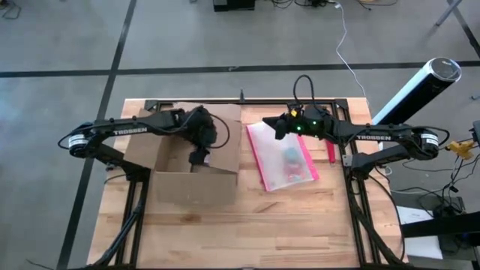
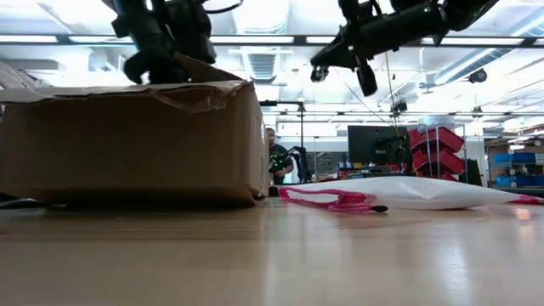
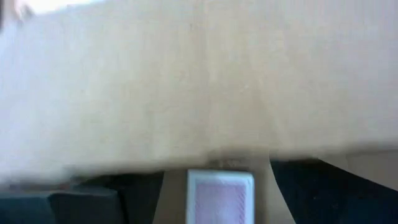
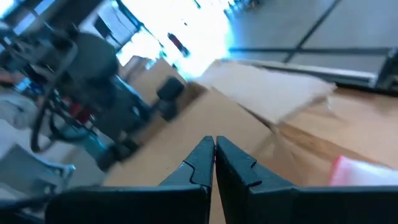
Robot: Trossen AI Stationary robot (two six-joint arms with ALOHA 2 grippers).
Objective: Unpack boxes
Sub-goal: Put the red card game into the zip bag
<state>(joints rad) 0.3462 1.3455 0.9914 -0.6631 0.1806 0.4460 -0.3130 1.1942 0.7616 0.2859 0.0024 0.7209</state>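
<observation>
Reaching down with the left gripper (image 1: 199,156) into the open brown cardboard box (image 1: 187,186), just inside the wall nearest the table's front edge. Showing a small white-edged card-like packet (image 3: 221,196) right ahead of that gripper, low against the box interior. Not being able to tell whether it is gripping the packet or only hanging beside it.

Hovering with the right gripper (image 1: 275,126) clenched on nothing, jaws pressed together. Floating above the far corner of the pink-edged pouch (image 1: 289,159), with the box just beyond its tips.

Judging the risks:
- Lifting with a shallow or off-centre hold, and so dropping the packet back into the box.
- Catching the box wall or a raised flap directly beside the left gripper on the way up, and so dragging or tipping the whole box, since nothing is bracing it.
- Sliding the box sideways into the pouch lying close by.
- Crowding the two arms together over the box's right edge if the right one is heading in to help.
</observation>
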